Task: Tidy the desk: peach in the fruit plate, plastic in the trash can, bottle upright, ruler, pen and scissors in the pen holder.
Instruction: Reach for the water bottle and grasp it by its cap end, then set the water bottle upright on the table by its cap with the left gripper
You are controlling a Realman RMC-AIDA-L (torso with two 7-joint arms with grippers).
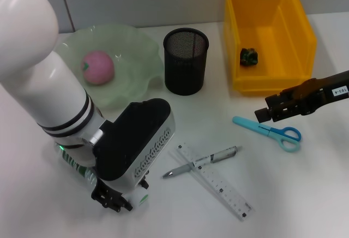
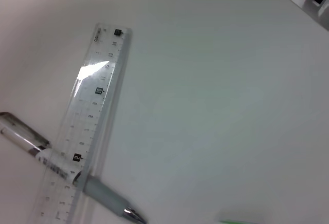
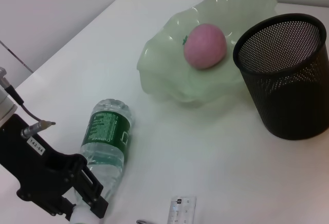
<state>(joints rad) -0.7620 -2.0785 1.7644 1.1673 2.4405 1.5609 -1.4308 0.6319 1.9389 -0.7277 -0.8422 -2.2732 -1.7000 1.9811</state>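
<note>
The clear bottle (image 3: 106,137) with a green label lies on its side on the table; in the head view its label (image 1: 73,162) and white cap show around my left arm. My left gripper (image 1: 112,198) is down at the bottle's neck (image 3: 85,201). The pink peach (image 1: 98,67) rests in the green fruit plate (image 1: 136,47). A dark crumpled piece of plastic (image 1: 250,56) lies in the yellow trash can (image 1: 302,47). The black mesh pen holder (image 1: 186,60) stands upright. The pen (image 1: 202,161) lies across the clear ruler (image 1: 215,180). My right gripper (image 1: 263,112) hovers just above the blue scissors (image 1: 270,130).
Plate, pen holder and yellow trash can line the back of the white table. My bulky left arm (image 1: 49,85) covers much of the front left. The ruler (image 2: 87,126) and pen (image 2: 67,170) lie close to my left wrist.
</note>
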